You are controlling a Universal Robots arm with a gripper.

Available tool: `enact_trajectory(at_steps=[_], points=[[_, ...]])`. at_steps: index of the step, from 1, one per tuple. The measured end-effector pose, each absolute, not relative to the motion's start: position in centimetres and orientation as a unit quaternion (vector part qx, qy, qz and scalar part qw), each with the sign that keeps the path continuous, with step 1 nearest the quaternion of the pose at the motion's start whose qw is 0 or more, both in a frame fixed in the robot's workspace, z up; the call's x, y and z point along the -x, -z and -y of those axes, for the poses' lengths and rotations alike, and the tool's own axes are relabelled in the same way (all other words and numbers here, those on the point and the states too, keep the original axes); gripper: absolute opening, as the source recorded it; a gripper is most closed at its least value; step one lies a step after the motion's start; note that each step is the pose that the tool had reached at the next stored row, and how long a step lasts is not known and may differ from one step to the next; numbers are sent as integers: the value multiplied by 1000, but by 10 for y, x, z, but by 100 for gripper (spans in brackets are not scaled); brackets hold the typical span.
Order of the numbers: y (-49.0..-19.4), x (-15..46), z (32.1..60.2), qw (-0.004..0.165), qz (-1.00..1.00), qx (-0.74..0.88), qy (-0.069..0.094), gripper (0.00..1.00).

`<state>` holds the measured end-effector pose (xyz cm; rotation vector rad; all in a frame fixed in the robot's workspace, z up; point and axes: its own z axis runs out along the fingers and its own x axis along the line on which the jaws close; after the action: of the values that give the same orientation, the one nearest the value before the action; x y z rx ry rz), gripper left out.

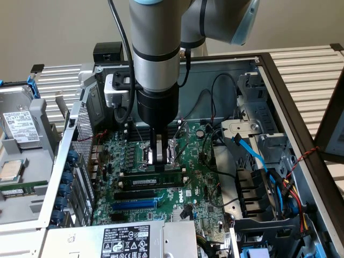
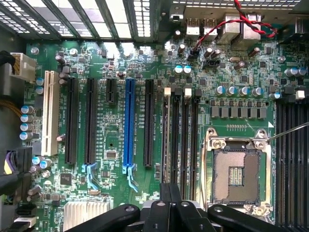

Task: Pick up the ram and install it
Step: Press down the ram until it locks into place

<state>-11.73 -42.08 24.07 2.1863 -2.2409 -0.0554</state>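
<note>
While the arm point(image 1: 156, 48) reaches straight down into the open computer case point(image 1: 279, 86) in the exterior view, its gripper point(image 1: 158, 156) sits low over the green motherboard point(image 1: 199, 183), with the fingers drawn together. The ram point(image 1: 156, 181) lies level as a long green stick with a white label, just below the fingertips and close to them; whether they pinch its top edge cannot be told. Just beyond the fingers is the metal processor socket point(image 1: 173, 151). Nearer the camera run a black slot point(image 1: 134, 194) and a blue slot point(image 1: 134, 205), and blue cables point(image 1: 252, 156) hang toward the exterior view's right.

Seen from the wrist view, the gripper point(image 2: 170, 205) shows as black fingers pressed close together, standing over the row of long black memory slots point(image 2: 181, 140). Beside these slots is the open processor socket point(image 2: 235, 175). The blue slot point(image 2: 129, 123) stands among black slots point(image 2: 81, 121), well apart from the fingers, with a white slot point(image 2: 49, 113) farther off. Red and black wires point(image 2: 227, 24) cross near the case's rear ports.
</note>
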Motion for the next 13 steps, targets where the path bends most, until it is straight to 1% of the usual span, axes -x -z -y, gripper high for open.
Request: enact_trajectory(at_steps=[13], points=[[-237, 109, 421, 5, 716, -698, 20, 10]])
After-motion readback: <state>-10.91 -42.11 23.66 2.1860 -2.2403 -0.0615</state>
